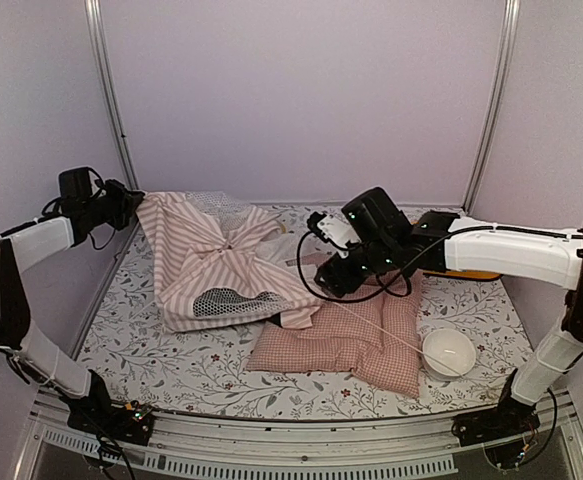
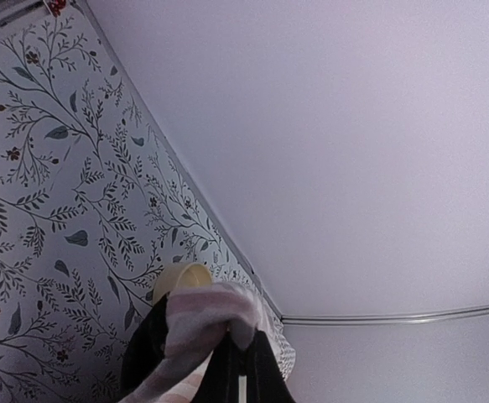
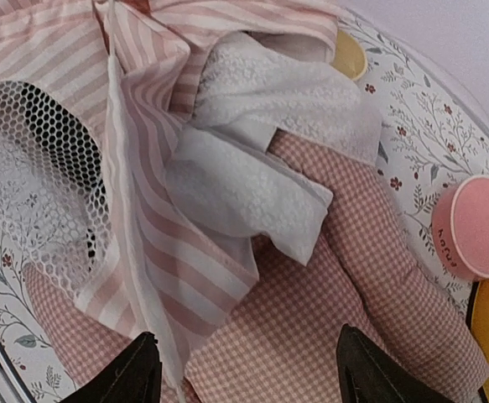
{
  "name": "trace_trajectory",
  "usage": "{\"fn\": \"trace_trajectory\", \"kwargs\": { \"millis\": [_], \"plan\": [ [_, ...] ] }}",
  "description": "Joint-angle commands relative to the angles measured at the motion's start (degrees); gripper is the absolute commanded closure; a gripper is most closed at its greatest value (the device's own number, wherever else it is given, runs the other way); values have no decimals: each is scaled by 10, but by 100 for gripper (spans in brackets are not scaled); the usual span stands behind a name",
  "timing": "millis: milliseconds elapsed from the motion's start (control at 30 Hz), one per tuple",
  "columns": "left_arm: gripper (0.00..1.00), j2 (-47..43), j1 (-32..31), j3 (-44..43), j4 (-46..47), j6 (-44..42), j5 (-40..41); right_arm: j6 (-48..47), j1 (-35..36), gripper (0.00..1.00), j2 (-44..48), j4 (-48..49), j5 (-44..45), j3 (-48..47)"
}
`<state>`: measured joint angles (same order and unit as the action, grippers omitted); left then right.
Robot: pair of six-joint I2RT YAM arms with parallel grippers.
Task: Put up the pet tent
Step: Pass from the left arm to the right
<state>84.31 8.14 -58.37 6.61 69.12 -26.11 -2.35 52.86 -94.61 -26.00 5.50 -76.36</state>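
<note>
Floral table (image 1: 171, 370): left claw (image 1: 131, 207) pinches tent (image 1: 211, 260) corner; right claw (image 3: 246, 374) gapes wide over cushion (image 1: 351, 340). Hold corner taut; regrasp striped edge squarely.

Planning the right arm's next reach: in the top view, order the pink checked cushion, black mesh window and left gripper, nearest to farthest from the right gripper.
From the right gripper:
1. Pink checked cushion, just beneath it.
2. Black mesh window of the pet tent, to its left.
3. Left gripper, far left at the tent's corner.
</note>
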Motion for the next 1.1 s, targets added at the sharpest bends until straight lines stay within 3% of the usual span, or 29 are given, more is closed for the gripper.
{"fn": "trace_trajectory", "kwargs": {
  "millis": [0, 400, 467, 633, 733, 967, 1067],
  "plan": [
    [100, 7, 9, -25, 20, -10, -4, 56, -4, 26, 67, -2, -4, 86],
    [100, 28, 11, -46, 15, -11, -10, 89, -4, 33, 116, -22, -46, 198],
    [100, 31, 11, -49, 15, -11, -14, 86, -4, 44, 104, -20, -38, 196],
    [100, 39, 8, -50, 15, -17, -29, 70, -1, 88, 67, -6, -27, 156],
    [100, 48, 3, -50, 13, -24, -41, 57, 7, 100, 52, 8, -19, 125],
    [85, 71, -1, -55, 11, -47, -57, 47, 18, 100, 29, 24, 12, 82],
    [72, 85, -1, -69, 1, -65, -62, 50, 18, 100, 27, 25, 21, 75]
  ]
}}
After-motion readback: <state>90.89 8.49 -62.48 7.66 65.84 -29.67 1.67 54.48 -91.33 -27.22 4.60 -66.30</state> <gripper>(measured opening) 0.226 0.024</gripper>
